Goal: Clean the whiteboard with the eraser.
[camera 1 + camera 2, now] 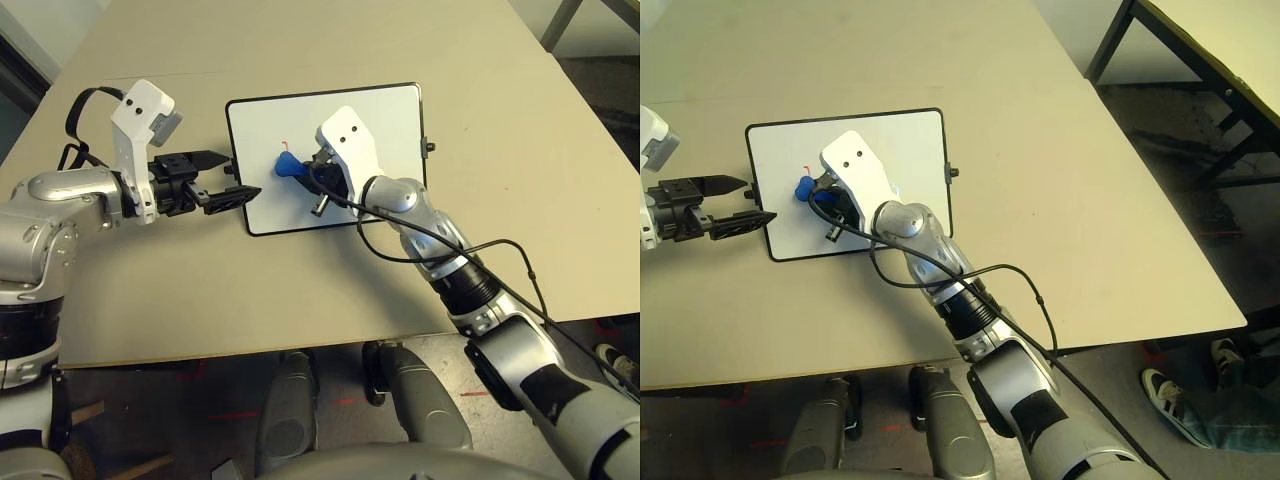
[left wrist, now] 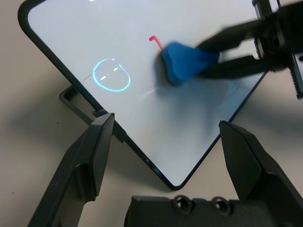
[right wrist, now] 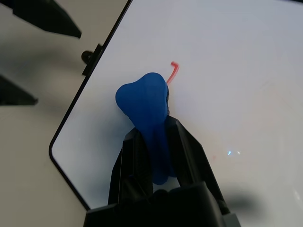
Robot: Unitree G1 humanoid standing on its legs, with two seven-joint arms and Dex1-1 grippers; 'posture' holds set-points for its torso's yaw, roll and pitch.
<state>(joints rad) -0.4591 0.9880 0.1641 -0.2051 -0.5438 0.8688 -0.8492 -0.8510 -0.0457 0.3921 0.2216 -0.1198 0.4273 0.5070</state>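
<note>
Robot, two-armed. Forearms, silver: left forearm [image 1: 75, 186], right forearm [image 1: 425, 226], with glossy rounded joint housings. Black ribbed collar [image 1: 470, 288] on the right arm. Upper section [image 1: 530, 365] of the same arm in pale silver, with black inset panels. Wrist brackets, white, two: left bracket [image 1: 138, 135] and right bracket [image 1: 348, 150], each with rounded corners and a pair of small dark screws. Cables, black: a looped strap-like one [image 1: 74, 115] at the left wrist, a long thin one [image 1: 490, 275] along the right arm. Claws, black: left claw [image 1: 231, 179], angular, tapering fingers; right claw [image 3: 153, 125], likewise dark.
</note>
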